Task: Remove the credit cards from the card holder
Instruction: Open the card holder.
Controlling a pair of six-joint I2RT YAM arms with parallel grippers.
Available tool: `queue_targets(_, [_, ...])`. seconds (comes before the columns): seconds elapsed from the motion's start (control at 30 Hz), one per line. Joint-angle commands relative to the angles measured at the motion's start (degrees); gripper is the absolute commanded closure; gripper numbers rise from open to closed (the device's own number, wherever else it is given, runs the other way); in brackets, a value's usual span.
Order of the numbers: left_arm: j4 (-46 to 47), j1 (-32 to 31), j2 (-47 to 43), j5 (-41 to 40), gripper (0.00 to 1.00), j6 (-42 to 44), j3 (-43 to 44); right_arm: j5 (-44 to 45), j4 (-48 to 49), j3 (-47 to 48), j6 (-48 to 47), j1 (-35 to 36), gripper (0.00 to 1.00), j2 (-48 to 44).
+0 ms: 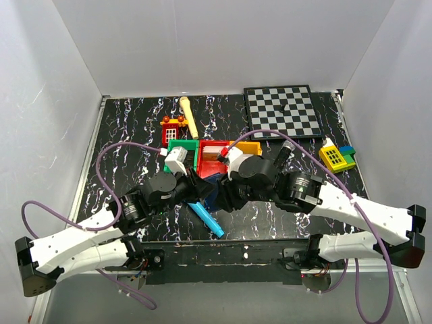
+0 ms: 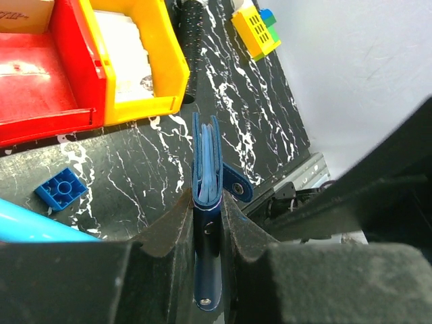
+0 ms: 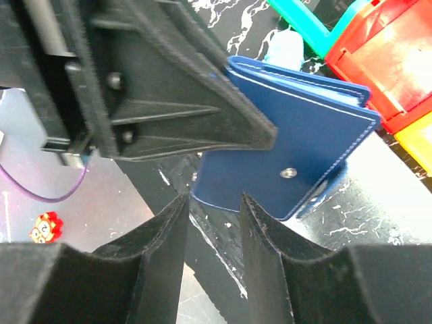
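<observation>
Squeezing the card holder, left gripper faces narrowly parted, apparently empty right gripper.

you have bright, even light from above: shadows on the table are soft, and its gloss flares white in the right wrist view. the left gripper and right gripper blur near the lens; the card holder is sharp.

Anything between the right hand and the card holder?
Nothing. Right wrist view: the card holder sits just ahead of the open right hand, no object between them, only marbled table beneath. The left hand clamps it from the side.
</observation>
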Motion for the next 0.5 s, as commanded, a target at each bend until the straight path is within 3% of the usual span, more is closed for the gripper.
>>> queue_targets(0.0, [4.6,0.1,-3.4,3.0,1.0,2.5,-0.2,0.5,2.2,-1.2,0.7,-2.3,0.57,-2.7])
queue_targets(0.47, [10.0,0.1,-6.5,8.4,1.0,3.9,-3.1,-3.9,4.0,-6.2,3.0,-9.9,0.6,-9.3])
